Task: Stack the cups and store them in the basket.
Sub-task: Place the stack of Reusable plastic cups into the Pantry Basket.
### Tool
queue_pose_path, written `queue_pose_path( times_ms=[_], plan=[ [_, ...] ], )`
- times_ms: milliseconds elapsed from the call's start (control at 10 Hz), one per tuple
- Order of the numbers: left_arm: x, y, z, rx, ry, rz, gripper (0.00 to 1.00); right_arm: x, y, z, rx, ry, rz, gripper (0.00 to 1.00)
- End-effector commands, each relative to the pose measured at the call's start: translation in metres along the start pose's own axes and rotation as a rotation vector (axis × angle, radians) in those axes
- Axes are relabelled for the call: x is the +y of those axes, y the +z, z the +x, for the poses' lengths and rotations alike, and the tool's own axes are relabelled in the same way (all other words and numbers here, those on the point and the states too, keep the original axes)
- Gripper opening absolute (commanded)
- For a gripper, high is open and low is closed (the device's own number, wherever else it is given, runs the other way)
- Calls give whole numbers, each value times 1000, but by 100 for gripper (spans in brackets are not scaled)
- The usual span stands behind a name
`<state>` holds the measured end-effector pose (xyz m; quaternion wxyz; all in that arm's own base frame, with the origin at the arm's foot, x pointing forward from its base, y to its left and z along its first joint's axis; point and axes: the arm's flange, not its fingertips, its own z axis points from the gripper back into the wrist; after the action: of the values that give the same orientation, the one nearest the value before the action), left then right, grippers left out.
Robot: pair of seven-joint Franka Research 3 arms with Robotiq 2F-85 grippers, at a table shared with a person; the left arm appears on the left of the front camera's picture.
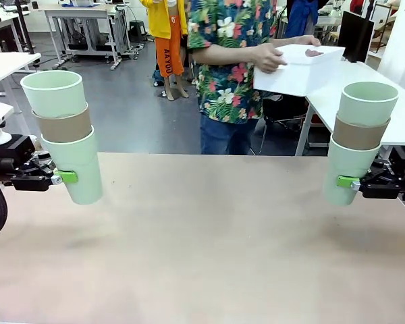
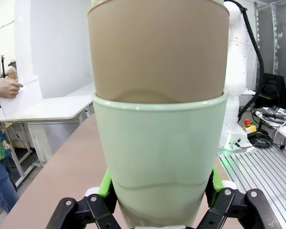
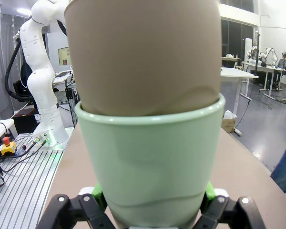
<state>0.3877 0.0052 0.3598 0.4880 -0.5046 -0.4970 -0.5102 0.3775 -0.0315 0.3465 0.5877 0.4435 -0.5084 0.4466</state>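
My left gripper (image 1: 66, 177) is shut on a stack of three cups (image 1: 64, 135), mint, tan, mint, held above the table at the left and leaning slightly. In the left wrist view the mint bottom cup (image 2: 159, 157) sits between the green pads (image 2: 106, 183) with the tan cup (image 2: 157, 47) nested in it. My right gripper (image 1: 349, 181) is shut on a second stack of three cups (image 1: 359, 138) at the right, also mint, tan, mint. The right wrist view has its mint cup (image 3: 150, 157) and tan cup (image 3: 143, 52). A person holds the white basket (image 1: 298, 69) beyond the far edge.
The person in a flowered shirt (image 1: 229, 61) stands behind the table's (image 1: 209, 250) far edge, one hand (image 1: 268, 57) on the basket. A white side table (image 1: 364, 81) stands at the far right.
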Motion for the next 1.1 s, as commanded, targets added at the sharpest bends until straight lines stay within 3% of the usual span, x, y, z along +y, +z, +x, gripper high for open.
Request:
queue_pose_path(
  times_ms=[0, 1000],
  plan=[
    [0, -1, 3, -5, -8, -4, 87, 0, 1, 3, -6, 8, -4, 85],
    [0, -1, 3, -5, -8, -4, 87, 0, 1, 3, -6, 8, -4, 85]
  ],
)
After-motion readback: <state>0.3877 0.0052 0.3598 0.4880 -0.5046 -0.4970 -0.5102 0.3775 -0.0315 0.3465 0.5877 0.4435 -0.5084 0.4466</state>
